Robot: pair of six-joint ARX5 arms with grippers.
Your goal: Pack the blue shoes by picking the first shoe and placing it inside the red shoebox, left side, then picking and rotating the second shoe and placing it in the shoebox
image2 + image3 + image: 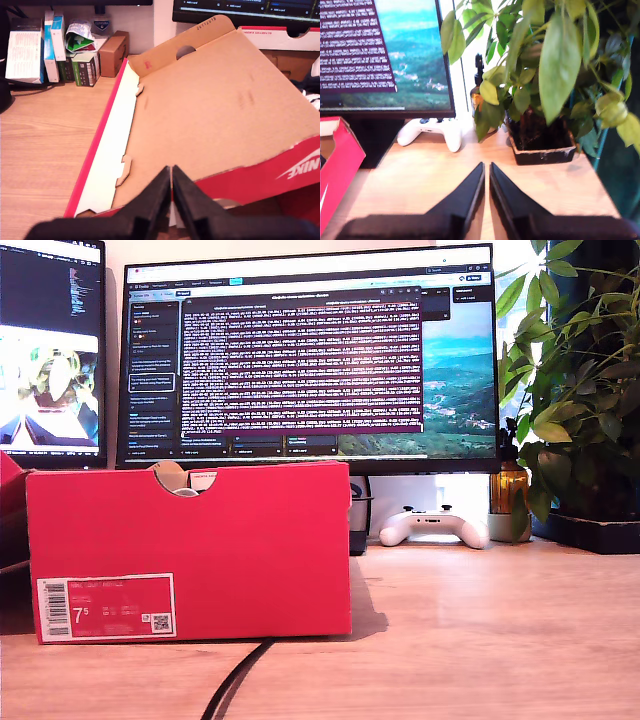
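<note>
The red shoebox (190,550) is standing on the desk (480,640) at the exterior view's left, short end facing that camera, so its long axis is running away from that camera; the label (105,608) is reading "7.5". The first claw (171,175) is being held pressed together, nothing pinched, above the raised lid (210,110), whose inner cardboard face is tilting toward the camera. The second claw (486,172) is also being held pressed together and empty, over bare desk near the white game controller (432,132) and the potted plant (540,75).

Only a sliver of dark material with white stripes (312,87) is being seen at the first wrist view's edge, possibly one of the blue shoes; its heading cannot be told. Through the notch (183,478) something pale is showing.

Risks, as judged: the lid is likely to be clipped or knocked shut by the first claw if lowered; the cable (235,680) in front of the box could be snagged; the plant could be brushed by the second arm.
</note>
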